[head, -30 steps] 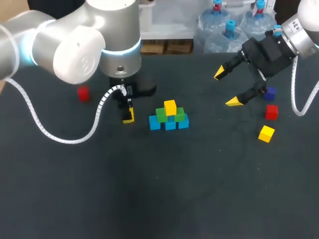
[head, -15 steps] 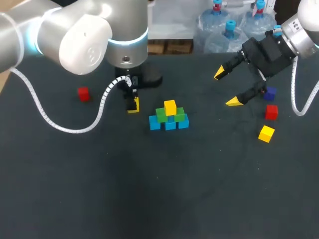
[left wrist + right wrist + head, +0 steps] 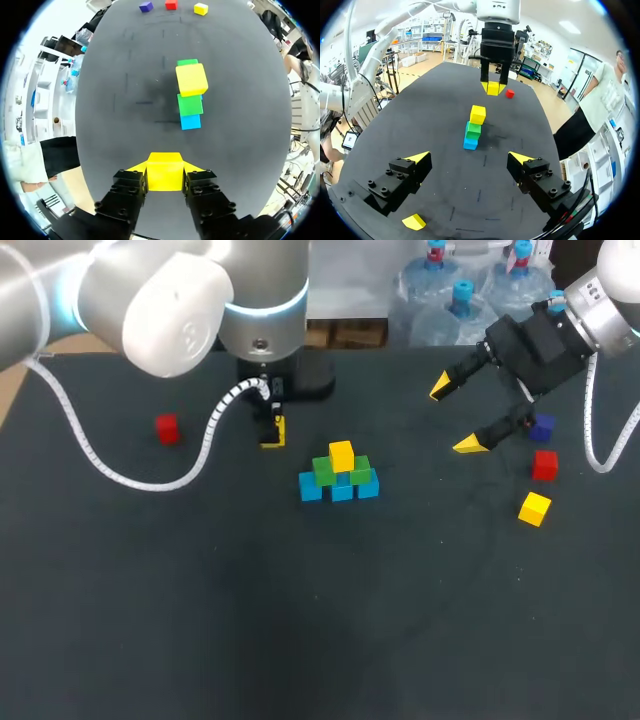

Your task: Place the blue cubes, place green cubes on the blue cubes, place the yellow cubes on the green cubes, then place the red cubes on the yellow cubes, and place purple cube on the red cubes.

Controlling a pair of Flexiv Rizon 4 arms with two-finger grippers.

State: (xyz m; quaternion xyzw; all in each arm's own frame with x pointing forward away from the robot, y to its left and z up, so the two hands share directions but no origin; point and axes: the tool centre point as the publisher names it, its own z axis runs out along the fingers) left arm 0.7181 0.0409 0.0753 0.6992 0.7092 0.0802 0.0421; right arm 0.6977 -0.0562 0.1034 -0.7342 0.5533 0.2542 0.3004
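Your left claw [image 3: 272, 433] is clamped on the held yellow cube [image 3: 164, 171], up in the head view's upper middle, just left of the stack [image 3: 350, 480]. The stack has blue cubes [image 3: 310, 488] below, green cubes [image 3: 324, 471] on them and the top yellow cube [image 3: 341, 453]. Your right claw [image 3: 454, 416] hangs spread wide at upper right, gripping nothing. Near the desk [image 3: 300, 620] right edge lie the purple cube [image 3: 543, 427], a red cube [image 3: 544, 465] and the loose yellow cube [image 3: 535, 508], well apart from the stack. The second red cube [image 3: 167, 428] sits at far left.
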